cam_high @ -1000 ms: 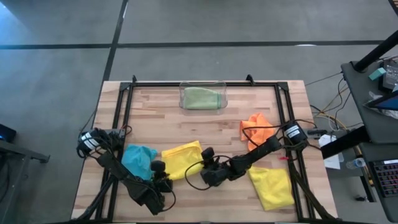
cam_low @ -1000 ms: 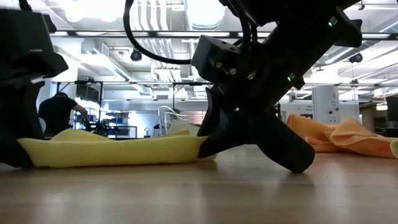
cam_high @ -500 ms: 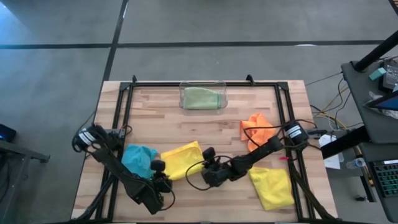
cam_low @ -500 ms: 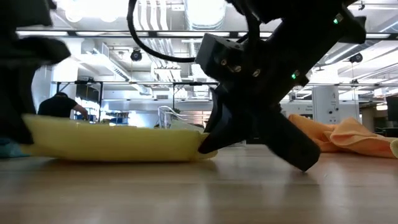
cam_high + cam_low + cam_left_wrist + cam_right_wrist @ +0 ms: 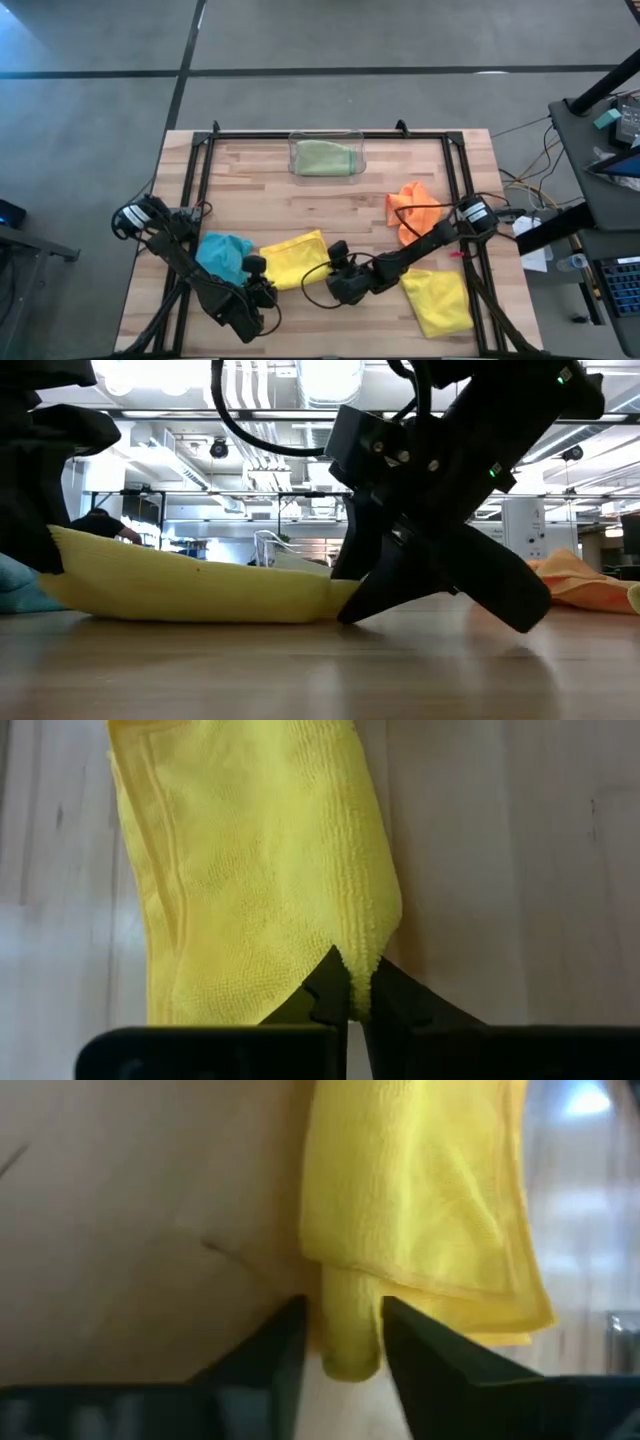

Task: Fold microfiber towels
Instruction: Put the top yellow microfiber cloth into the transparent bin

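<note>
Both grippers work the centre yellow towel (image 5: 292, 258), which lies near the front edge of the wooden table (image 5: 330, 195), at about 6 o'clock from the table's middle. The left gripper (image 5: 262, 290) sits at the towel's 7 o'clock corner, its jaws pinched together on the towel's edge, as the left wrist view shows. A second ago that end lay flat on the wood; in the low view it is now lifted well clear, so the fold has begun from the left. The right gripper (image 5: 335, 282) is at the towel's 4 o'clock corner; it had been closed tight half a second back, and now its fingers (image 5: 283, 1342) stand slightly apart with a folded bit of yellow cloth between them. Whether they grip or are letting go is not clear. That end of the towel stays down on the table. The blue towel (image 5: 222, 254) sits at 9 o'clock of the yellow one, the orange towel (image 5: 410, 208) at 2 o'clock, the second yellow towel (image 5: 438, 300) at 4 o'clock, and the green towel (image 5: 323, 157) is inside the clear bin (image 5: 296, 142) at 12 o'clock. Judged, this is an early fold, with four towels not yet done.
</note>
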Robot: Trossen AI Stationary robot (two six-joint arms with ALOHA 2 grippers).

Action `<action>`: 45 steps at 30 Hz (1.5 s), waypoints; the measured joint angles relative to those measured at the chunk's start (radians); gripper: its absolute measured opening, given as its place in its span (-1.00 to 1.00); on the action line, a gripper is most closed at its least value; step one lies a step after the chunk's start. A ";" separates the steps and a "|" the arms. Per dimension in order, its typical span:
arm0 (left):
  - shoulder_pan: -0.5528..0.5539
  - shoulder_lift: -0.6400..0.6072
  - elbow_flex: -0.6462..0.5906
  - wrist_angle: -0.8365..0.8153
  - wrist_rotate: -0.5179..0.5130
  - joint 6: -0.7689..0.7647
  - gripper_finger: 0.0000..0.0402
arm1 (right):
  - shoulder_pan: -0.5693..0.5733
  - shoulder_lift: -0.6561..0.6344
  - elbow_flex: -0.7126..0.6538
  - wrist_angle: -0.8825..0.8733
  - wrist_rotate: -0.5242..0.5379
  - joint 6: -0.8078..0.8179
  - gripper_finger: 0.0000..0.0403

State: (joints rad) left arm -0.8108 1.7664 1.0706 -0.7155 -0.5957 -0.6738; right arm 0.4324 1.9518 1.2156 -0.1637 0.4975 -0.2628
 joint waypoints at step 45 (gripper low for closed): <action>0.083 -0.125 0.002 -0.013 0.000 0.163 -1.00 | 0.005 0.077 0.297 -0.343 0.083 0.085 -0.96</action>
State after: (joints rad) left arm -0.7276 1.6414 1.0728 -0.7282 -0.5953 -0.5105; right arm 0.4372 2.0284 1.5130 -0.5069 0.5806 -0.1783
